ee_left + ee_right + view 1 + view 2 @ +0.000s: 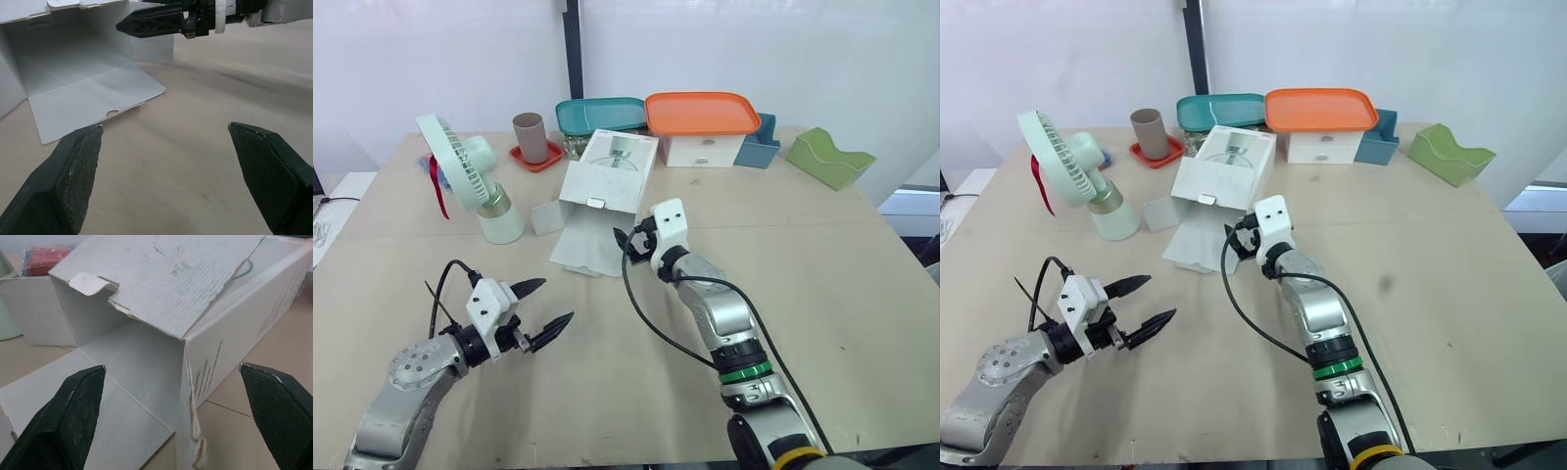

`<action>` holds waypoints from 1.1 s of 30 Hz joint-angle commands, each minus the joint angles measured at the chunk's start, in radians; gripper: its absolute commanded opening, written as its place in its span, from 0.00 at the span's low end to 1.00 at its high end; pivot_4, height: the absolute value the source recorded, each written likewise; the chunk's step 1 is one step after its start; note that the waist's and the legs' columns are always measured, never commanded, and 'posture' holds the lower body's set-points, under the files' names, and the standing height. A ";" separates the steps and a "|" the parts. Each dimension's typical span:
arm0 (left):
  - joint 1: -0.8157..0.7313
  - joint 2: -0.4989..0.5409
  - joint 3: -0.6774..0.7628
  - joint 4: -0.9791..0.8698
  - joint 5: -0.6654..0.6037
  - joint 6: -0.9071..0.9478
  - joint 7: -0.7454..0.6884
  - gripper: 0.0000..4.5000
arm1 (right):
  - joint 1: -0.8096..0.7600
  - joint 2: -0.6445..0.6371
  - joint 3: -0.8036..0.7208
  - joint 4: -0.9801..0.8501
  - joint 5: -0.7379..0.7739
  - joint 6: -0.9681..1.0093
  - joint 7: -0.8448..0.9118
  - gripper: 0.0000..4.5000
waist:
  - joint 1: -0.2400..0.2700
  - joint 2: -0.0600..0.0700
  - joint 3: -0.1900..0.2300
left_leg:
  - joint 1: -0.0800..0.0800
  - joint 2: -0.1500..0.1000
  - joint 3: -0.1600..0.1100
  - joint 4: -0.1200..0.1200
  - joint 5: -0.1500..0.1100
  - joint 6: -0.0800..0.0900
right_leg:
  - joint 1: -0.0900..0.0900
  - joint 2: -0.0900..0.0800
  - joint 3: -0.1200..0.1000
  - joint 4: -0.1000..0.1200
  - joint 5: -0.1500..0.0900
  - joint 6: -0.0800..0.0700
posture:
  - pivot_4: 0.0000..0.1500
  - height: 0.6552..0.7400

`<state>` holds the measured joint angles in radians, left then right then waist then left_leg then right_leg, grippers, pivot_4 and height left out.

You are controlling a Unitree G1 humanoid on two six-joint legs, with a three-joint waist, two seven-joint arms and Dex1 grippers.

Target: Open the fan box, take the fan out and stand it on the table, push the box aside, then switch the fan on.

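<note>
The fan (pixel 470 181) is standing on the table (pixel 842 284) at ten o'clock, so pushing the box (pixel 607 181) aside is now the step in hand. The right gripper (pixel 626 243), fingers spread, is hovering just at the box's six o'clock; I think it must close on the wall's edge. The left gripper (pixel 558 301) is hanging released. The right wrist view is revealing the empty inside.

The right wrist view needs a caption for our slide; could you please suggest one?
Open right end effector facing the opened white box, one flap lying flat on the table.
</note>
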<state>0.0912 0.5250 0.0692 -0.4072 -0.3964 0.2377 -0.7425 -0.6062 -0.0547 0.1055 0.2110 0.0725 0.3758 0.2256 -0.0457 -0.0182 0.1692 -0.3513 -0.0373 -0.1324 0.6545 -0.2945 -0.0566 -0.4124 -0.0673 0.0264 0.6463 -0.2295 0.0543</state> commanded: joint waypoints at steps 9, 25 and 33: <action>-0.025 -0.010 -0.022 -0.024 0.001 -0.010 0.007 0.99 | -0.122 0.083 -0.076 0.154 -0.016 -0.028 -0.161 0.94 | -0.001 0.000 0.000 | 0.000 0.000 0.001 -0.001 0.000 0.000 | -0.001 0.000 0.001 0.000 0.000 0.000 | 1.00 1.00; -0.035 -0.042 -0.038 0.010 0.023 -0.032 0.021 1.00 | -0.120 0.059 -0.096 0.152 -0.022 -0.043 -0.152 0.01 | -0.002 0.001 0.000 | 0.000 0.003 0.004 -0.002 0.000 0.000 | -0.003 0.003 0.003 0.000 0.001 -0.001 | 1.00 1.00; -0.027 -0.050 -0.051 0.006 0.031 -0.037 0.018 1.00 | -0.028 -0.015 -0.107 -0.049 -0.004 0.066 -0.104 0.01 | -0.001 0.001 0.000 | -0.002 0.003 0.004 -0.002 0.000 0.000 | -0.004 0.003 0.003 0.000 0.001 -0.001 | 1.00 1.00</action>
<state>0.0658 0.4781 0.0153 -0.3812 -0.3681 0.2214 -0.7248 -0.6334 -0.0593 0.0103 0.2446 0.0553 0.4276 0.1095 -0.0470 -0.0174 0.1689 -0.3532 -0.0347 -0.1289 0.6529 -0.2946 -0.0562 -0.4162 -0.0644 0.0297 0.6466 -0.2288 0.0530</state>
